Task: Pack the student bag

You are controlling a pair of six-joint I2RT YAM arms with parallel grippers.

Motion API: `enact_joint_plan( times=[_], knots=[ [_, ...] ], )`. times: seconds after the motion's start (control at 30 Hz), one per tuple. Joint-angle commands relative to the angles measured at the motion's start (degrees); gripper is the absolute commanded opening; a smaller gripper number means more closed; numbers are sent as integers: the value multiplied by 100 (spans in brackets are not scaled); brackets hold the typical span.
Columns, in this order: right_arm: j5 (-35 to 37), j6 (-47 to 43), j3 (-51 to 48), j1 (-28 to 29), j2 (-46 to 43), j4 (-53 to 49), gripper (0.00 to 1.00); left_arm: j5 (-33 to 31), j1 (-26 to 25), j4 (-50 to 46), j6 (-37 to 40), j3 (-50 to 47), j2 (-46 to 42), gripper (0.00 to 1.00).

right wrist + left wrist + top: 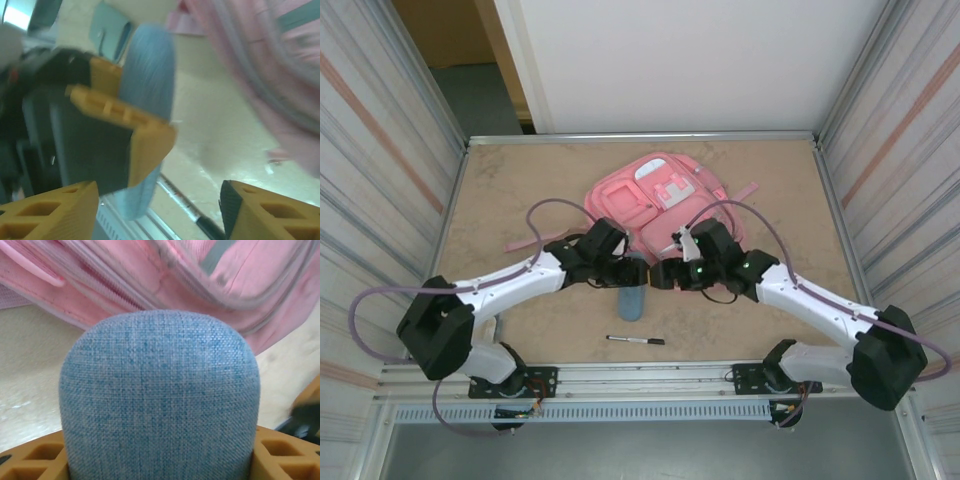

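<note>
L gripper [628, 270] clamps blue pouch [632, 302], long axis up-down in frame. Student bag [655, 200] sits just above, centre frame. R gripper [661, 275] alongside: jaws apart, empty.

The student bag [665, 195] is coloured pink with white patches; the pouch [160, 400] is woven blue, the pen [636, 340] black.

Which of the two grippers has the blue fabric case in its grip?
The left gripper: the blue fabric case sits clamped between its fingers. The right gripper stands beside it, jaws open with nothing between them.
</note>
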Motion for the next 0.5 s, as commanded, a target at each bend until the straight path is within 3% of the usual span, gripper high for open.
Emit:
enact_joint_plan(
  times=[0.0, 0.17, 0.37, 0.4, 0.47],
  knots=[
    [512, 256, -313, 434, -344, 676, 69, 545, 121, 909, -985, -355, -276, 48],
    [1015, 329, -329, 1019, -64, 929, 70, 585, 204, 1118, -1340, -540, -630, 47],
    [1214, 453, -24, 1147, 679, 1089, 70, 821, 147, 2094, -2044, -1032, -1037, 46],
    [1226, 452, 46, 1147, 732, 1072, 69, 825, 131, 2095, -2076, -1034, -1073, 46],
    [1202, 417, 219, 1147, 868, 1061, 57, 754, 10, 2006, -2020, -983, -1137, 48]
  ],
)
